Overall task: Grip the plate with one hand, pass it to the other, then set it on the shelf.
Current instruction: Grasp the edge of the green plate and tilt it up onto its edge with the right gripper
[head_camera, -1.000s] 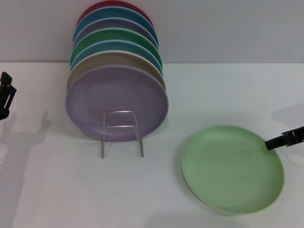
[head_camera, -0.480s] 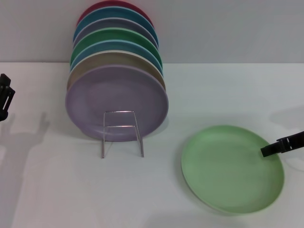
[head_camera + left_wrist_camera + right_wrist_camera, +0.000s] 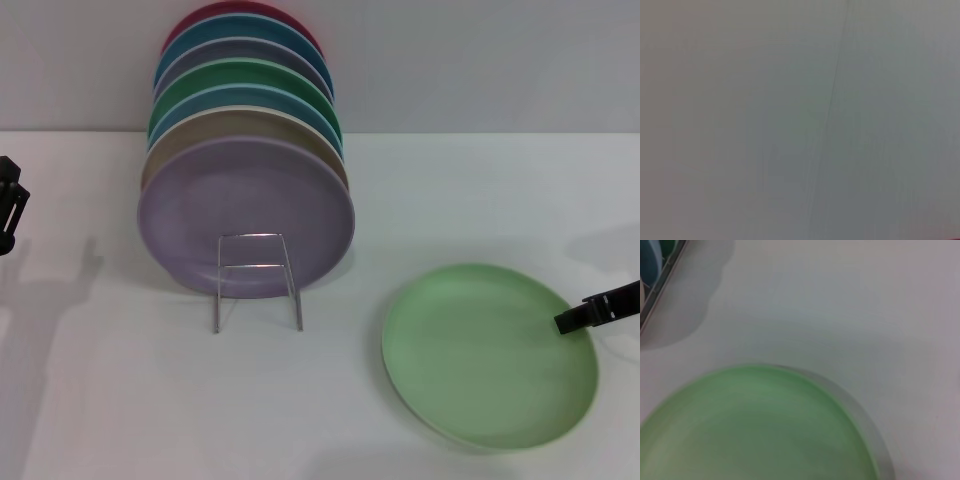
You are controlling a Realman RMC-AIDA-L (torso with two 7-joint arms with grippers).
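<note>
Step in hand: the first grasp; the right gripper (image 3: 566, 322) sits at the right rim of the plate (image 3: 488, 355), not yet lifting it.
Plate: flat on the table (image 3: 480, 190), near right, well apart from the shelf (image 3: 257, 281).
Right pincer: cannot tell whether released or clenched.
Left gripper (image 3: 8, 205): parked at far left, wide open.
Next move: likely a firm pinch on the rim, then a lift toward the left.
Right wrist view: the plate's (image 3: 755, 425) rim close up, no fingers.
Left wrist view: nothing recognisable.
</note>
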